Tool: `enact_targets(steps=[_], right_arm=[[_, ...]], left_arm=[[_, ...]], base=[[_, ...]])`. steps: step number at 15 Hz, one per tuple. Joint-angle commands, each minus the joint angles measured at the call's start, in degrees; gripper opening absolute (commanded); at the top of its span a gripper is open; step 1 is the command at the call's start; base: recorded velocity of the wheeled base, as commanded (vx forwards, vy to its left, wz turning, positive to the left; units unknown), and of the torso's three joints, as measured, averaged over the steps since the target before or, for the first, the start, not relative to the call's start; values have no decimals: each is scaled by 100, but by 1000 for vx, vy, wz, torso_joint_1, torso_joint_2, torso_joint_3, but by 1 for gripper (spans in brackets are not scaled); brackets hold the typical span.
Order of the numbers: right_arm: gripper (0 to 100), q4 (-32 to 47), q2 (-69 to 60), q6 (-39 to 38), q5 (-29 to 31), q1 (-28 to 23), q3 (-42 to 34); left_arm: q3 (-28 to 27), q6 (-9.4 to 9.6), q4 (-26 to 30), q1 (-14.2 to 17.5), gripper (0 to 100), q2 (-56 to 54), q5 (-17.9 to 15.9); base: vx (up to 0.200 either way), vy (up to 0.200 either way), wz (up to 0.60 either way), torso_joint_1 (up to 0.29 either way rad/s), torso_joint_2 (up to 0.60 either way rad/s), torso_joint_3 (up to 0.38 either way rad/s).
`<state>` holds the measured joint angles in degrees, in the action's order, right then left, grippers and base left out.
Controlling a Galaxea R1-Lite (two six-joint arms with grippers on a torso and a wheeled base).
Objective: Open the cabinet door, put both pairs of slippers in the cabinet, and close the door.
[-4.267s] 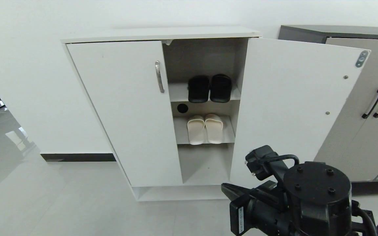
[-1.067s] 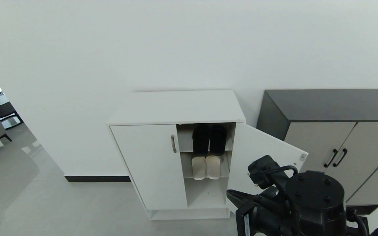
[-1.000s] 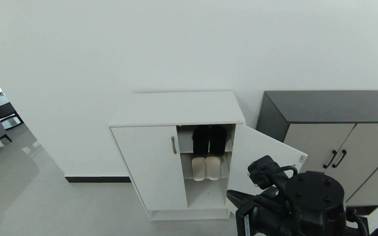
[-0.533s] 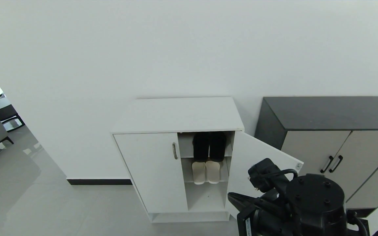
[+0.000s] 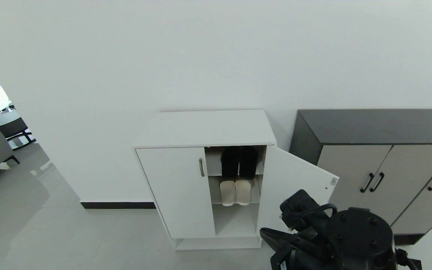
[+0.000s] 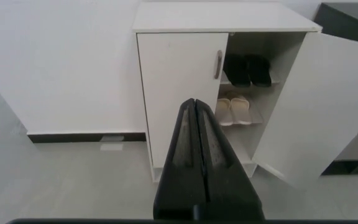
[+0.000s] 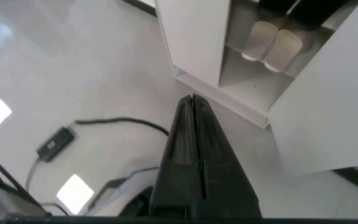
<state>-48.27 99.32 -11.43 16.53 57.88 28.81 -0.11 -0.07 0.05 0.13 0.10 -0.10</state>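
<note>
– Head view, biggest thing first: what stands against the wall?
– A white cabinet point(image 5: 204, 127), with a grey cabinet point(image 5: 373, 125) just beside it on the right. The white one's right door point(image 5: 294, 193) is swung open and its left door point(image 5: 174, 191) is shut.
– The arms?
– The right gripper point(image 7: 193, 98) hangs low over the grey floor point(image 5: 69, 232) in front of the open door, fingers point(image 7: 182, 134) pressed together, touching nothing. The left gripper point(image 6: 195, 102) points at the shut left door, well apart from it, fingers point(image 6: 185, 134) pressed together too, nothing between them.
– And both pairs of slippers?
– Inside, behind the open side. The black slippers point(image 5: 239, 162) sit on the upper shelf, the cream slippers point(image 5: 235, 192) on the shelf directly below, each pair side by side.
– Anything smaller?
– A black cable point(image 7: 117, 122) on the floor near the cabinet's base, and a metal handle point(image 5: 201, 167) on the left door
</note>
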Motion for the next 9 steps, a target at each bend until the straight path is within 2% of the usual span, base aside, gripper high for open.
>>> enact_targets(steps=[1, 3, 7, 8, 9], right_arm=[[0, -33, 18, 10, 17, -40, -24], [0, -59, 88, 10, 34, -102, 2], [0, -68, 105, 10, -1, 101, -33], [0, -68, 132, 18, 8, 13, -24], [0, -59, 149, 71, -1, -400, 11]], left_arm=[[2, -1, 4, -5, 0, -1, 1], [11, -1, 4, 4, 0, -1, 1], [2, -1, 4, 4, 0, -1, 1], [11, -1, 4, 4, 0, -1, 1], [2, -1, -5, 4, 0, -1, 1]], base=[[0, 0, 0, 0, 0, 0], [-200, 0, 0, 27, 10, 0], [-200, 0, 0, 7, 1, 2], [0, 0, 0, 0, 0, 0], [0, 0, 0, 0, 0, 0]])
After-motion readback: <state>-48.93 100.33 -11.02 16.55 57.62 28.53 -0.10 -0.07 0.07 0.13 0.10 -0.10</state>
